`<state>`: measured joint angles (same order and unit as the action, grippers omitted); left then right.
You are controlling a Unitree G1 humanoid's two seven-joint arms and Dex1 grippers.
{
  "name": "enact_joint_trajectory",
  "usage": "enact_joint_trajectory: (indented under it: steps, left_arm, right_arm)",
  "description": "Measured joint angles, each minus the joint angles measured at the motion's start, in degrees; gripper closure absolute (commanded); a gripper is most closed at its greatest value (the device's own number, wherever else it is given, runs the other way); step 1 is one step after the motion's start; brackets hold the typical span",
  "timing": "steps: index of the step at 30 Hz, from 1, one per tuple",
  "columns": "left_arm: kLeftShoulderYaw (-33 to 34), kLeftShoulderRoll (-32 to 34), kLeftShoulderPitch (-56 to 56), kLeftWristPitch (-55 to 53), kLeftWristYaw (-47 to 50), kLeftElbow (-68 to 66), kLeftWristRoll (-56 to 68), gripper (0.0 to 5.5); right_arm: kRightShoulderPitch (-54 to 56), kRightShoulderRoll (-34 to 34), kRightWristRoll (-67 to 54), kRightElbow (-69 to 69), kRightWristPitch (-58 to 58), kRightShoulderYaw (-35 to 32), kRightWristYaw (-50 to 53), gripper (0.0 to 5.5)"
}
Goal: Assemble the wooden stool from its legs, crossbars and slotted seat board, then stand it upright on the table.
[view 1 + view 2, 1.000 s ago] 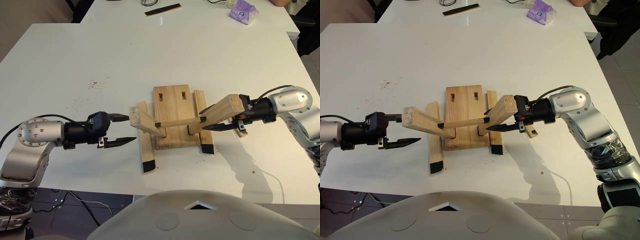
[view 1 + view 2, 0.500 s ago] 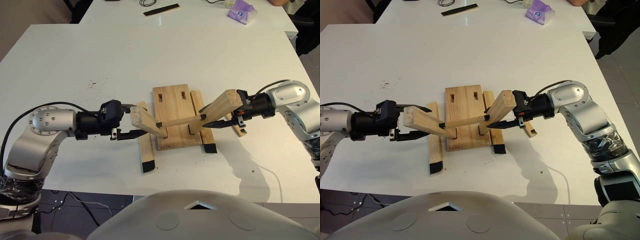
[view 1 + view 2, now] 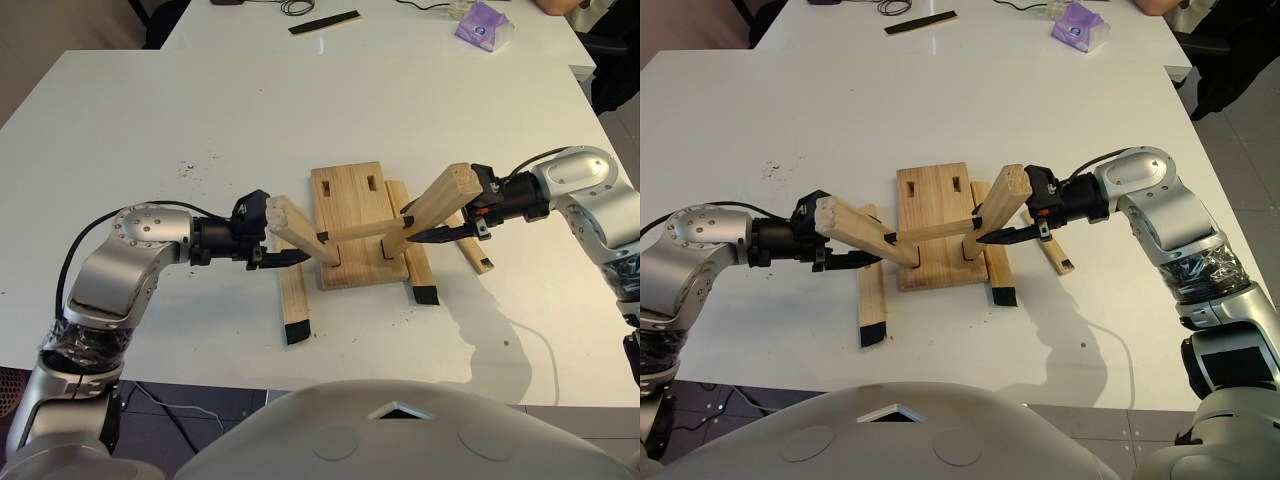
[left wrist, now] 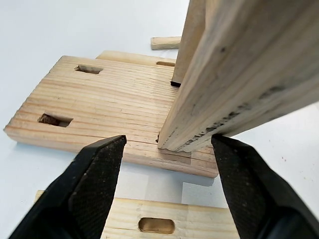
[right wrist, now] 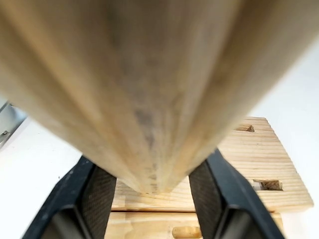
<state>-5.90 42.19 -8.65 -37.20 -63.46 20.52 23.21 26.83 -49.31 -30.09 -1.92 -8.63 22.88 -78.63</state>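
Roughly halfway, judging by the layout.

Done so far: seat board (image 3: 350,200) flat on the table (image 3: 200,120), midway between the two grippers. Left leg (image 3: 298,234) and right leg (image 3: 435,205) planted at its near edge, tied together by a crossbar (image 3: 362,232), both splayed outward rather than square.

Left gripper (image 3: 278,243) spread wide around the top of the left leg, fingers (image 4: 94,174) clear of the wood on either side, so no grip there. Right gripper (image 3: 412,224) set around the upper right leg and apparently clamped on it, though too close in the wrist view to confirm contact on both pads.

Left to do:
- Far slots (image 3: 325,186) empty, just beyond both grippers.
- One loose leg (image 3: 292,300) flat on the table just below the left gripper.
- Second loose leg (image 3: 418,270) flat beneath the right gripper.
- Spare crossbar (image 3: 478,255) lying under the right wrist.

Probably ahead: straightening and seating the standing pair, building and fitting the second pair, then turning the whole stool over onto its feet.
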Motion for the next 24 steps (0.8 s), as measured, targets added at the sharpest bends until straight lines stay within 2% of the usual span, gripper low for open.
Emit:
enact_joint_trajectory:
  steps: [17, 20, 21, 22, 24]
  left_arm:
    - [3.3, -2.5, -2.0, -2.1, 4.7, -2.9, -2.8, 2.31]
    - [2.5, -2.4, -1.9, 1.0, 4.0, -3.2, -4.8, 1.95]
    - [2.1, -2.2, -1.9, 3.4, 3.6, -3.7, -5.9, 1.77]
    - [1.6, -2.0, -1.9, 6.6, 3.1, -4.3, -7.4, 1.61]
    - [0.2, -2.3, -1.9, 11.8, 3.0, -5.9, -9.4, 1.32]
  right_arm:
    - [0.3, 3.9, 1.7, -2.1, -0.1, 0.0, 6.0, 3.50]
    - [0.2, 4.0, 1.9, -2.1, -0.2, 0.0, 6.0, 3.50]
    - [0.2, 4.0, 2.0, -2.0, -0.2, 0.0, 6.0, 3.13]
    - [0.2, 4.1, 2.3, -1.9, -0.3, 0.0, 6.0, 2.99]
    - [-1.8, 6.5, 6.9, -2.1, -2.4, 4.3, 6.0, 2.67]
